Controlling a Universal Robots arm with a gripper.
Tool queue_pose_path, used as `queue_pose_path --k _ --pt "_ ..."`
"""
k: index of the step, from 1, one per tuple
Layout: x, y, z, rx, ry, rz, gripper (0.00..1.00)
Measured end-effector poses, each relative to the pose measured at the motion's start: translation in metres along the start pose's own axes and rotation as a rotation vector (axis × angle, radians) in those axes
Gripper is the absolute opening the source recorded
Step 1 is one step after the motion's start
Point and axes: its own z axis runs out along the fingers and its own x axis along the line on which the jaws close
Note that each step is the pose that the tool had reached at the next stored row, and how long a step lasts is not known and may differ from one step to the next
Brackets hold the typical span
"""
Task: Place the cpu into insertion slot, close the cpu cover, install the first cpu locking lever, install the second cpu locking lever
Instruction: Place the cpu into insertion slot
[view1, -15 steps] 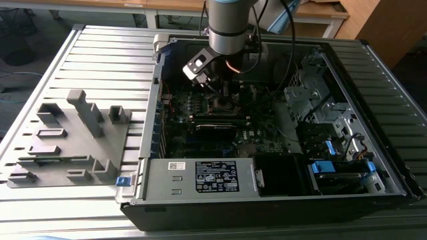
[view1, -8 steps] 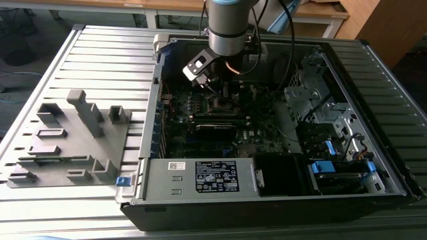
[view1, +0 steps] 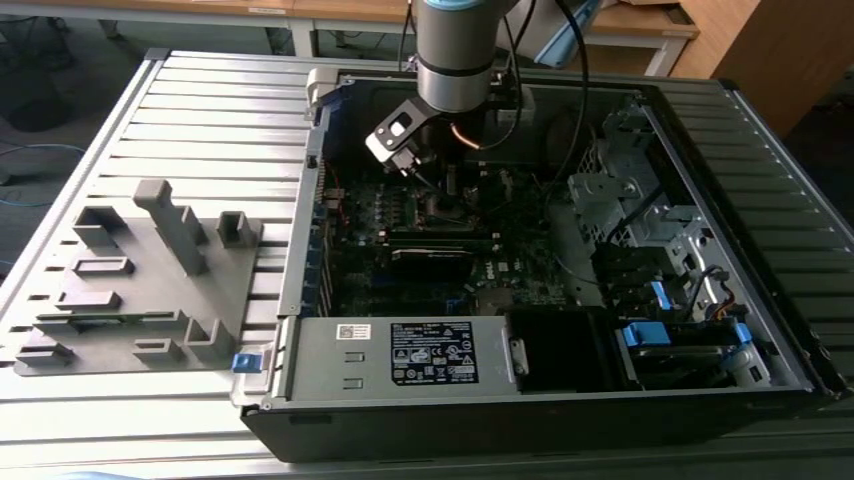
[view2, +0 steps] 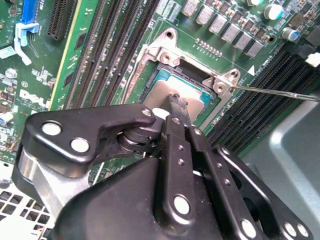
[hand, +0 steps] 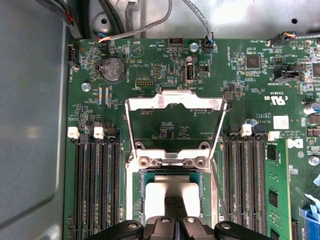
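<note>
While the gripper (view2: 176, 102) reaches down into the open computer case (view1: 534, 400), you find its two slim fingers drawn together with no gap. Their tips rest on or just above the dull silver top of the cpu (view2: 167, 89); contact cannot be confirmed. The cpu lies inside the insertion slot (view2: 172, 68), between banks of long memory slots (hand: 95, 190). In the first wrist view the cpu cover (hand: 175, 101) stands open, hinged up behind the socket. A thin wire locking lever (view2: 280, 91) juts out beside it, not latched.

Your main risk is a chip that sits slightly skewed. Any sideways drag from the fingertips could ride a corner onto the rim, and a cover closed over that would likely bend contacts. The upright cover is also close to the arm and could be knocked down.
</note>
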Motion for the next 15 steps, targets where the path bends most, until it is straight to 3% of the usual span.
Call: queue_pose_path --k 7,15 --pt "0.0004 0.0004 -0.0016 -0.0015 0.0025 0.0 0.11" --pt "0.0 0.0013 -0.0195 -0.0002 0.0001 0.0 0.11"
